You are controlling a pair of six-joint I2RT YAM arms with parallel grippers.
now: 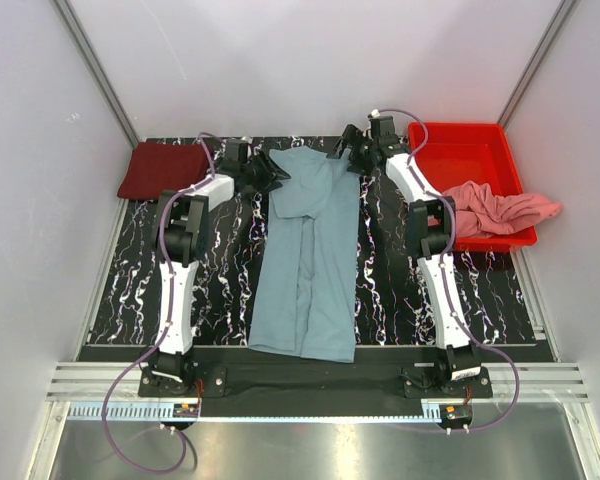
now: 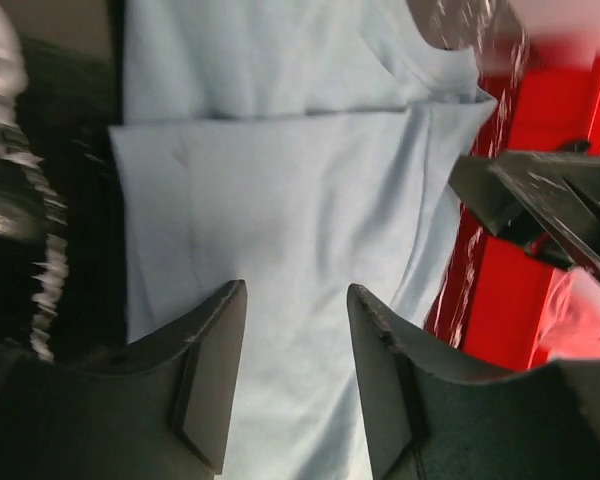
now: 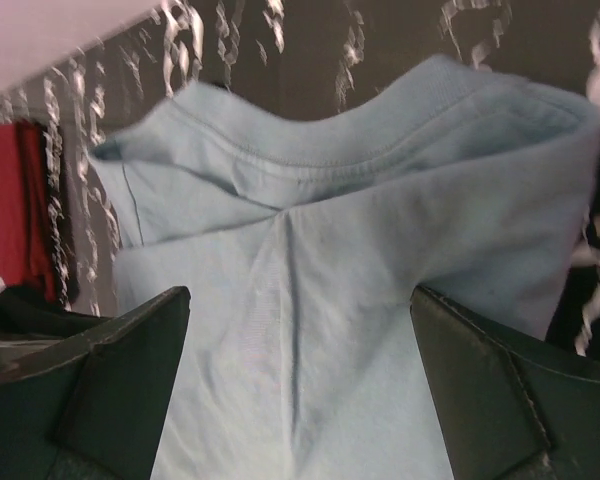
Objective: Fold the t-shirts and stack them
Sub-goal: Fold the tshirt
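Both arms reached over the far end of the desk (image 1: 220, 290), where the grey-blue t-shirt (image 1: 310, 260) lay lengthwise down the middle, its sides already turned in and its collar pointing away from the arm bases. The left pincer (image 2: 295, 292) hung over the cloth with a modest gap and nothing in it. The right pincer (image 3: 300, 295) was spread wide above the collar, also empty. The maroon t-shirt (image 1: 163, 168) sat folded in the far left corner. The salmon pink t-shirt (image 1: 495, 210) spilled in a heap over the right rim of the red tray (image 1: 460, 150).

The danger looked to be in the pinch. A pincer catching only the top layer, or one side lifting ahead of the other, would likely pull the turned-in sides open and skew the fold.
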